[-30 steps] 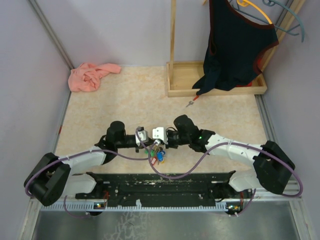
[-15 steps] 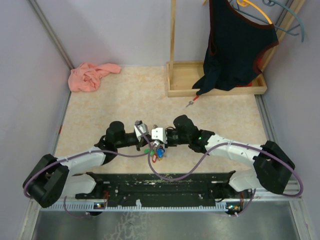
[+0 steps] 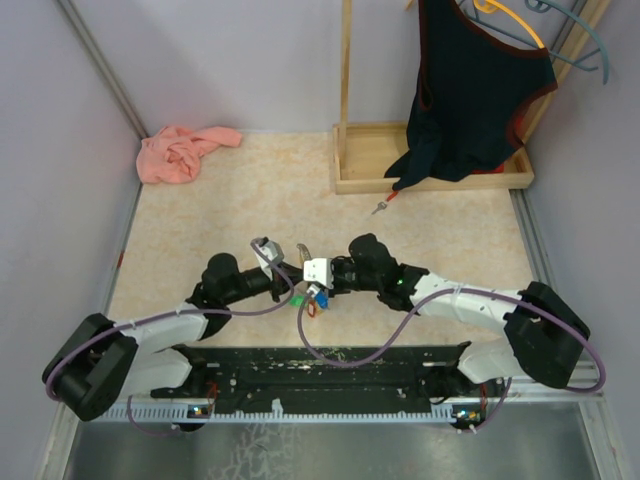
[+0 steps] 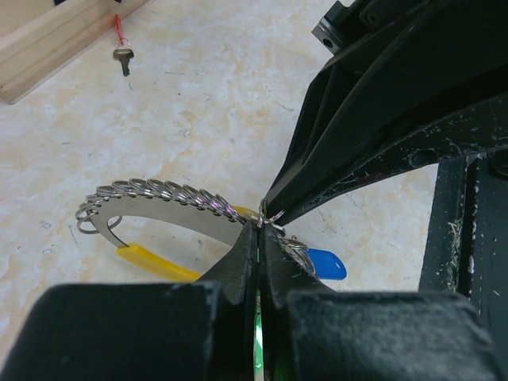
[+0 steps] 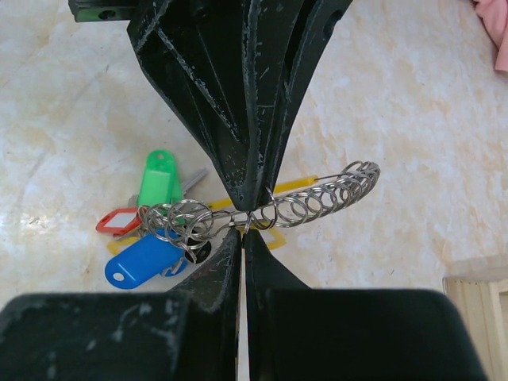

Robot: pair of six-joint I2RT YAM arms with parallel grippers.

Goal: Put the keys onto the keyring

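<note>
The keyring [image 5: 262, 210] is a string of small silvery rings with green [image 5: 157, 178], red [image 5: 119, 221] and blue [image 5: 143, 258] tags bunched at one end. My right gripper [image 5: 244, 228] is shut on one of its rings from the right. My left gripper [image 4: 262, 228] is shut on the same spot, tip to tip with the right one. The ring chain [image 4: 159, 190] arcs away over the table, with a yellow tag [image 4: 151, 262] below it. In the top view the tags [image 3: 310, 300] hang between both wrists. One key [image 3: 380, 207] with a red cord lies far off by the wooden base.
A wooden rack base [image 3: 430, 178] stands at the back right with a dark garment [image 3: 470, 90] hanging over it. A pink cloth [image 3: 183, 152] lies crumpled at the back left. A black rail [image 3: 320, 365] runs along the near edge.
The left wrist has swung up and back, rolling over. The ring chain now arcs out above the grippers, and the bunch of tags has shifted slightly back. Both grippers stayed shut.
</note>
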